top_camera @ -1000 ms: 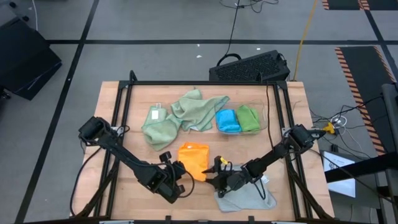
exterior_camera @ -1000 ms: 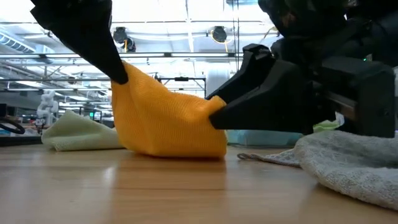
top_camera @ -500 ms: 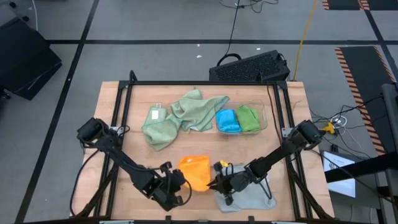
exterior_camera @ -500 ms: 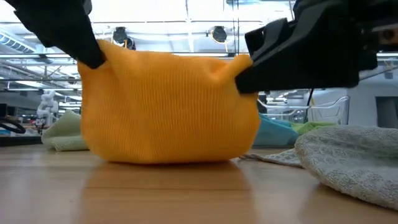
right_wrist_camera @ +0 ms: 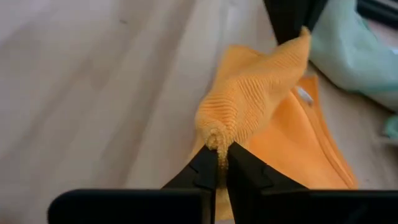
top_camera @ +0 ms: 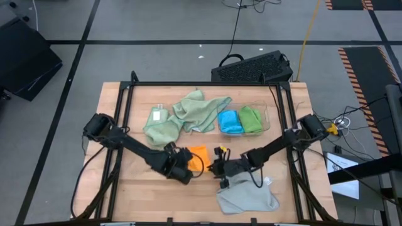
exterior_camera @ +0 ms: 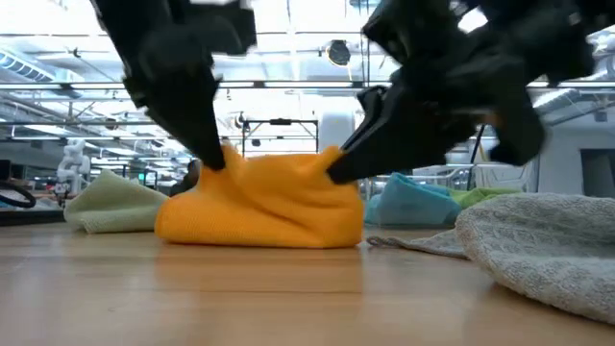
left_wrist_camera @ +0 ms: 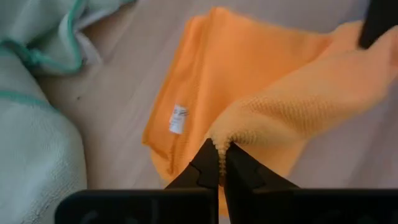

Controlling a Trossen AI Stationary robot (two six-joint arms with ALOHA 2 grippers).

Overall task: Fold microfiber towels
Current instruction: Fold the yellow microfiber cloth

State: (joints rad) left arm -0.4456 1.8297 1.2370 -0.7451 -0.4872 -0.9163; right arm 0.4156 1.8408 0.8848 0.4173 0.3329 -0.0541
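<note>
The orange towel (top_camera: 198,155) lies half folded on the wooden table, near the middle; the low view shows it as a low heap (exterior_camera: 264,207). My left gripper (top_camera: 186,164) is shut on its left corner. My right gripper (top_camera: 213,167) is shut on its right corner. Both corners are raised a little above the rest of the cloth. A grey towel (top_camera: 248,196) lies crumpled at the front right. Two pale green towels (top_camera: 182,116) lie bunched at the back. My left gripper pinches a bunched corner of the orange towel (left_wrist_camera: 219,138) between its two fingertips, slanting down from the near left. The corner is lifted slightly, and the cloth beyond it lies on the table. My right gripper pinches the other bunched corner (right_wrist_camera: 213,132) between its fingertips, slanting down from the near right. The edge between the two corners (exterior_camera: 279,171) sags slack over the lower layer.
A clear tray (top_camera: 267,116) at the back right holds a folded blue towel (top_camera: 230,122) and a bright green one (top_camera: 251,119). The grey towel lies close under the right arm. A black frame (top_camera: 201,83) borders the table. Bare wood (top_camera: 135,198) shows at the front left.
Half a second ago the orange towel hung spread between both grippers near the front edge. Both grippers have since gone toward the far edge, drawing closer together. The held edge has folded over the part that stayed on the table.
</note>
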